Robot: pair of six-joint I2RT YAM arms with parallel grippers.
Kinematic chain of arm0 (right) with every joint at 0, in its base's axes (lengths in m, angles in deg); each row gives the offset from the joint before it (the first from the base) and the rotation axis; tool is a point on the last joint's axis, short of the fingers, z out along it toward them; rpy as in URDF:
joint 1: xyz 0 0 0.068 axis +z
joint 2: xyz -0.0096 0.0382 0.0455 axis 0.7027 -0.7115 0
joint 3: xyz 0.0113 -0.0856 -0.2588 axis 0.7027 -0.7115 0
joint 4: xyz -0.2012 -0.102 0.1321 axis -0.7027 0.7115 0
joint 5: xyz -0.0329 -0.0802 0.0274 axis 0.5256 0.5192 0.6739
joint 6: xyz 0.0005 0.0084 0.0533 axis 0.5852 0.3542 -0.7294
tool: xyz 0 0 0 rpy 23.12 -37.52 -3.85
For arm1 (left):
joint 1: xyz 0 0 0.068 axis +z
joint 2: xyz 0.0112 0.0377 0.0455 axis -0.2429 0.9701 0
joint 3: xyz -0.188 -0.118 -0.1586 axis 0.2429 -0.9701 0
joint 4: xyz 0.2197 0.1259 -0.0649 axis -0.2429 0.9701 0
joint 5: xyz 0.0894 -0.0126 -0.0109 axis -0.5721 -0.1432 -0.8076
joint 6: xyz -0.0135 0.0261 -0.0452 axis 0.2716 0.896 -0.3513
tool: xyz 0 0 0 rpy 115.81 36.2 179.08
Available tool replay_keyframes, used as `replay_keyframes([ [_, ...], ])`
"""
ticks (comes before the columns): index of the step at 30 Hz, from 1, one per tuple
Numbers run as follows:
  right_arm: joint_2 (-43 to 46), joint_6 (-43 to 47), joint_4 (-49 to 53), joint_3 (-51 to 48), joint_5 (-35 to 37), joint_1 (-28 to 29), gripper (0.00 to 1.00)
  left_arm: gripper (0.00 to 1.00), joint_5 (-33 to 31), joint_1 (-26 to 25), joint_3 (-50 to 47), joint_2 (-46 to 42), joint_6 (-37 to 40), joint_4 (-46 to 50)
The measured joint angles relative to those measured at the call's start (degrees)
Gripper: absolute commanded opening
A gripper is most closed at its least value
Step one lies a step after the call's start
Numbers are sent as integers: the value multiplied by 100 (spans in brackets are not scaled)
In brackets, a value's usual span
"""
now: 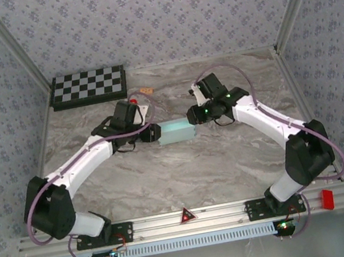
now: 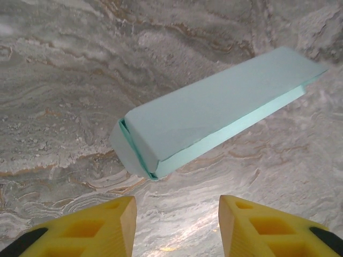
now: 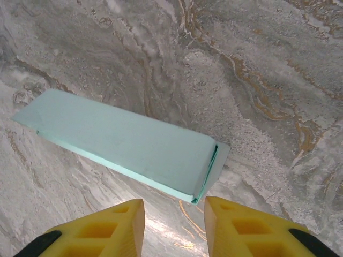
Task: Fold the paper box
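The paper box (image 1: 177, 131) is a pale aqua, folded-up rectangular box lying on the marble table between the two arms. In the left wrist view the paper box (image 2: 214, 110) lies just beyond my left gripper (image 2: 177, 214), whose yellow fingers (image 2: 107, 227) stand apart with bare table between them. Its near end flap sits slightly ajar. In the right wrist view the paper box (image 3: 123, 142) lies just ahead of my right gripper (image 3: 174, 219), open, holding nothing. From above, the left gripper (image 1: 151, 133) is at the box's left end and the right gripper (image 1: 194, 114) at its right end.
A black-and-white checkerboard (image 1: 88, 86) lies at the back left of the table. A small red object (image 1: 133, 100) shows at the left arm's wrist, and an orange tag (image 1: 146, 91) lies on the table behind it. Patterned walls enclose the table on three sides.
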Motion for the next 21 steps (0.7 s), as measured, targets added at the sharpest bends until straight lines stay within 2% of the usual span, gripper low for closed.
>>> replay_keyframes([
  [5,-33,-2,-11,140,-26,-103,39,50,7,61,17,-66,-243,-175],
  [21,-538,-20,-111,321,-269,-127,40,50,44,184,389,708,-890,-328],
])
